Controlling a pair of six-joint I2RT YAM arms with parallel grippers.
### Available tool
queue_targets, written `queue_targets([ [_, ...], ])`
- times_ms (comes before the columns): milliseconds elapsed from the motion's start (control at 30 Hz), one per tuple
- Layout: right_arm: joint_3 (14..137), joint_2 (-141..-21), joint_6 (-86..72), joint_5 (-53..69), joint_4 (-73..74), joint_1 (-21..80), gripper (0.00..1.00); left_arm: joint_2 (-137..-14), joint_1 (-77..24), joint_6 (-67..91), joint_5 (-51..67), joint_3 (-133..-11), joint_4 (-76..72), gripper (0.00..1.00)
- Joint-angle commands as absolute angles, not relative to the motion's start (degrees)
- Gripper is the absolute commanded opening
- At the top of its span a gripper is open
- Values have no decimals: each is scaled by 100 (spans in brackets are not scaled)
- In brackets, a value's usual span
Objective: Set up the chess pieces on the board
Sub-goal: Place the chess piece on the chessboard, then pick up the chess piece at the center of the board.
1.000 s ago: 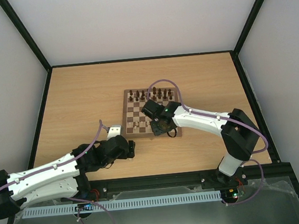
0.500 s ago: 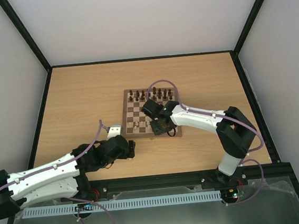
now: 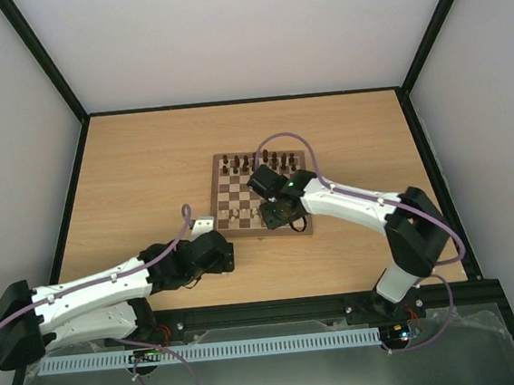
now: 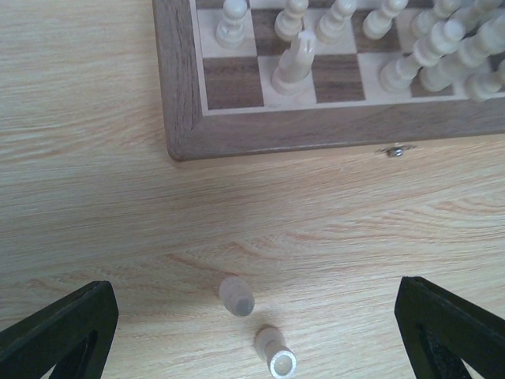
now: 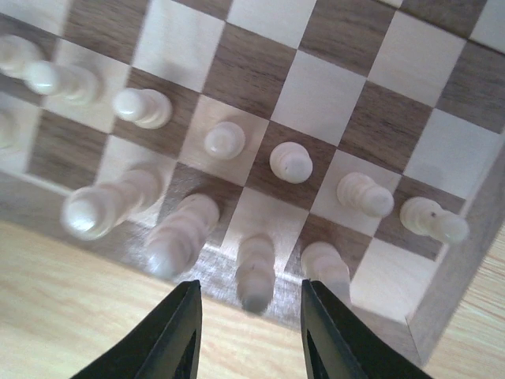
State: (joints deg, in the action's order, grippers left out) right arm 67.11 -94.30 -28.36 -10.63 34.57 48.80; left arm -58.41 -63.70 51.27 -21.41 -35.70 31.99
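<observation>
The chessboard [image 3: 239, 192] lies mid-table. Dark pieces [image 3: 259, 163] stand along its far rows and pale pieces [image 3: 244, 216] along its near rows. My right gripper [image 3: 274, 216] hovers over the board's near right edge. In the right wrist view its gripper [image 5: 251, 335] is open, with an upright pale back-row piece [image 5: 256, 272] between the fingers and untouched. My left gripper [image 3: 219, 252] is open just off the board's near left corner [image 4: 180, 142]. Two pale pieces [image 4: 236, 295], [image 4: 275, 352] lie on the tabletop between its wide-open fingers [image 4: 59, 332].
The board's brown border and a small metal clasp [image 4: 395, 151] face the left gripper. Pale pawns [image 5: 290, 162] stand in the row beyond the right gripper. Black frame rails [image 3: 248, 101] edge the wooden tabletop.
</observation>
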Motion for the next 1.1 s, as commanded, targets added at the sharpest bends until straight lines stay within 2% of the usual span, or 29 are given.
queue_targets([
  [0,6820,-8564,-2838,-895,3729,4858,36,-6227,-6328,5001,-1978,-3542,2993,99],
  [100,6821,-8194,-2837,-845,3865,4860,37,-6473,-6330,4975,-1892,-3568,2916,93],
  [300,6650,-7702,-2847,-803,3953,4860,37,-6958,-6332,5052,-1946,-3559,2901,69],
  [667,6370,-7485,-2799,-824,3879,4859,38,-7656,-6324,5089,-2005,-3664,2872,44],
  [833,6311,-7486,-2791,-814,3849,4860,38,-7711,-6311,5055,-1991,-3716,2870,19],
  [967,6293,-7471,-2786,-807,3857,4860,37,-7739,-6296,4977,-2043,-3873,2979,11],
  [1067,6288,-7426,-2795,-832,3874,4858,38,-7767,-6260,4807,-2057,-4122,3097,11],
])
